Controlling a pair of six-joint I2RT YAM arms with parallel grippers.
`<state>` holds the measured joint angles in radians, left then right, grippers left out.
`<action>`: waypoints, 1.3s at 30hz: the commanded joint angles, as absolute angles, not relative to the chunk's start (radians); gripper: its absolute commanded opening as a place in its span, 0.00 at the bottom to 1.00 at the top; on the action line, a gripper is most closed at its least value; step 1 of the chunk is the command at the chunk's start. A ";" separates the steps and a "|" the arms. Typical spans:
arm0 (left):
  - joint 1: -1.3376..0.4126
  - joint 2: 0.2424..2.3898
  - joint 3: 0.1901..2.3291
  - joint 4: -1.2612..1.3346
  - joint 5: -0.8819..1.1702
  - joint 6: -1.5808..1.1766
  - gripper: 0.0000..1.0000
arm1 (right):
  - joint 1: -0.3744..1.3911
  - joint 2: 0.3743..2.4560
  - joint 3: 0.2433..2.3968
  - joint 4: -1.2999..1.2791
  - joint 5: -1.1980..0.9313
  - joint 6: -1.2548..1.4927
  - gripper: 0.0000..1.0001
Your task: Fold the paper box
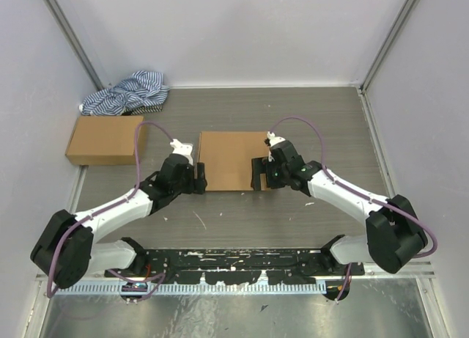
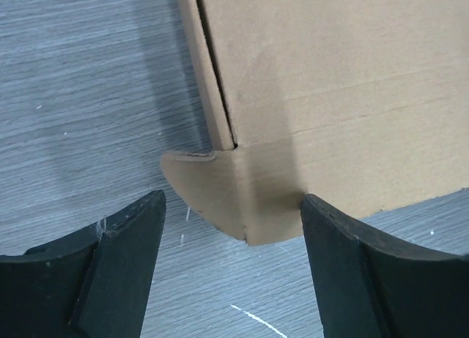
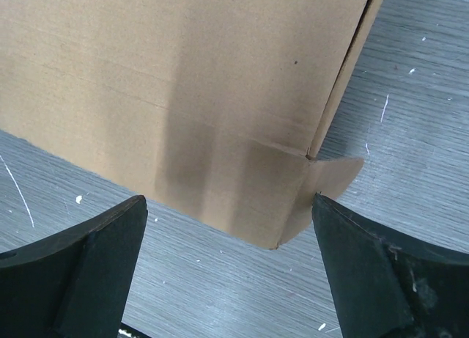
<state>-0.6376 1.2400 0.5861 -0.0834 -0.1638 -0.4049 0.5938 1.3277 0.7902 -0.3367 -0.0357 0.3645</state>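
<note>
Arm bases sit closest to the lens in the overhead shot, and from them both arms reach up the table (image 1: 330, 125) to the paper box (image 1: 233, 160), which lies mid-table with its lid down and looks mostly folded already. You've got the left gripper (image 1: 196, 178) parked at its near left corner and the right gripper (image 1: 260, 173) at the near right one, mirror style, I'd guess so each can deal with its own corner and the box doesn't skate sideways. Off at the far left there's a sealed carton (image 1: 105, 139) with a striped cloth (image 1: 126, 94) bunched behind it, both well apart from the action. Left wrist cam: the fingers (image 2: 110, 265) are spread wide with no grip on anything, and a little corner tab (image 2: 212, 195) pokes out of the box between them; one finger looks just beside the front wall, can't tell if it touches. Right wrist cam is the same story flipped: fingers (image 3: 88, 265) spread wide, nothing held, another loose tab (image 3: 333, 173) sticking out at the corner. Those two tabs look like what's left to tuck in. As for contents, the box is shut so whatever's inside (if anything) is hidden, same for the carton
</note>
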 commanded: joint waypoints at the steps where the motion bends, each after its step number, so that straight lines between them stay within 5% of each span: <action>1: -0.638 1.193 0.537 0.094 -0.125 -0.398 0.81 | 0.597 1.285 0.788 -0.270 -0.037 0.367 1.00; 21: -0.639 1.226 0.592 -0.034 0.032 -0.416 0.76 | 0.597 1.289 0.783 -0.285 -0.101 0.355 0.92; 39: -0.638 1.238 0.593 -0.002 -0.032 -0.402 0.75 | 0.597 1.312 0.784 -0.298 0.000 0.367 0.98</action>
